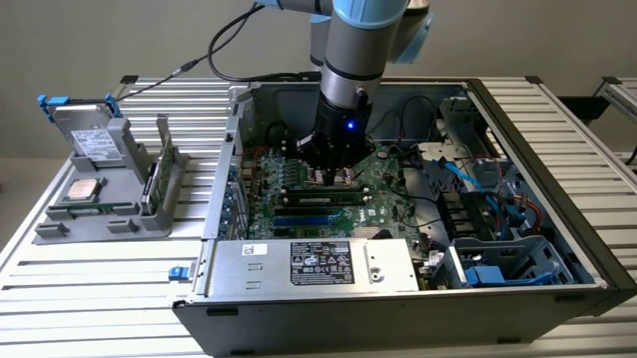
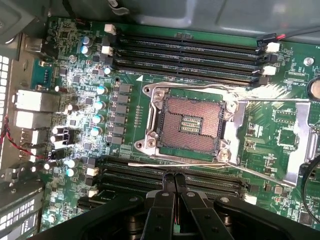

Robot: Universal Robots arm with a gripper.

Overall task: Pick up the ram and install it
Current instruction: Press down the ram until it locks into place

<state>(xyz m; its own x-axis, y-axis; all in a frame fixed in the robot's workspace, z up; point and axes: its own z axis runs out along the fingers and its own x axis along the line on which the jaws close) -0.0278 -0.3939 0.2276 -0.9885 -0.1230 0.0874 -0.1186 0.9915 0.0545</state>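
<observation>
Sitting open on the counter [image 1: 89, 298], the case [image 1: 398, 317] has the arm reaching down into it, so any sideways slip happens in a tight space crowded with cables and metal edges. The board [image 2: 75, 75] lies flat beneath, and I judge that a hard downward push near its middle could flex it. The socket [image 2: 187, 122] is uncovered, with its pin field bare, right beside the slots [image 2: 150, 177] where the claw is working. A tool sliding off towards it could bend the pins. The ram [image 1: 324, 198] stands on edge in a slot in front of the socket. Whether it is fully seated, or whether its end latches have caught, I cannot tell. If its notch is off, or one end sits higher, more force could jam it crooked or crack it. The claw [image 1: 333, 179] is shut narrow, its fingers pressed together with nothing visible between them, and it sits just above the middle of the ram's top edge. Contact is too close to call. That edge is thin, so the closed tips have little to bear on and could skid off.
</observation>
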